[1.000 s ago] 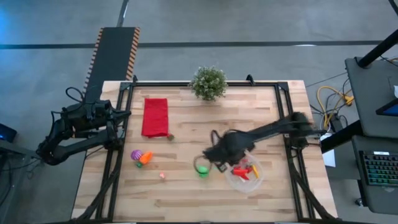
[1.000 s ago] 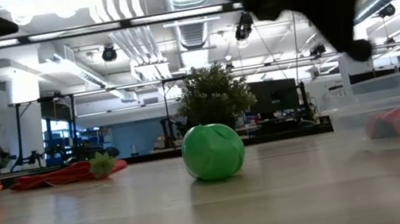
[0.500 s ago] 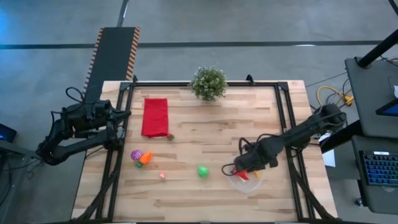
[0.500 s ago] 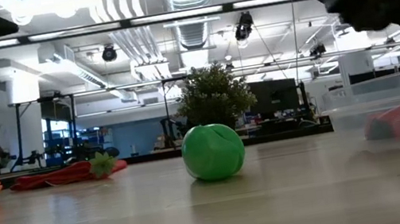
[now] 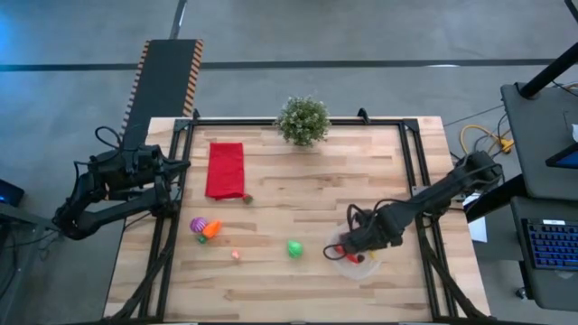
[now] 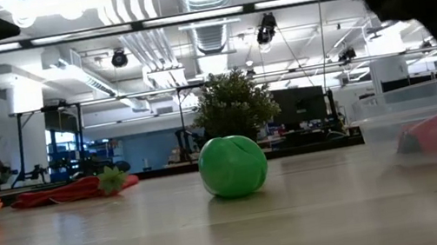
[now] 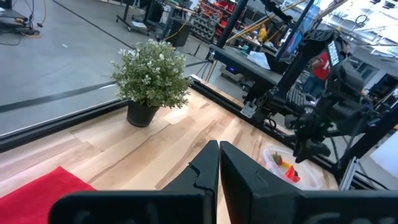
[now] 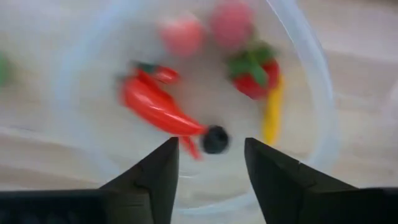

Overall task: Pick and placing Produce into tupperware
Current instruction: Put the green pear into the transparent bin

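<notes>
Red and yellow produce (image 8: 155, 106), clear tupperware (image 8: 311, 74)

Clear tupperware (image 8: 311, 81) w/ red, pink, yellow produce (image 8: 155, 106); green ball (image 6: 233, 166); red cloth (image 5: 225, 169).

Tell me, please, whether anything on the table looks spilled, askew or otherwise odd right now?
Nothing stands out. The round clear plastic container sits upright with its toy produce inside, under the right hand, whose fingers are open. The green toy ball and other loose pieces simply wait on the wooden table.

bare table centre (image 5: 298, 203), potted plant (image 5: 303, 119) far edge
</notes>
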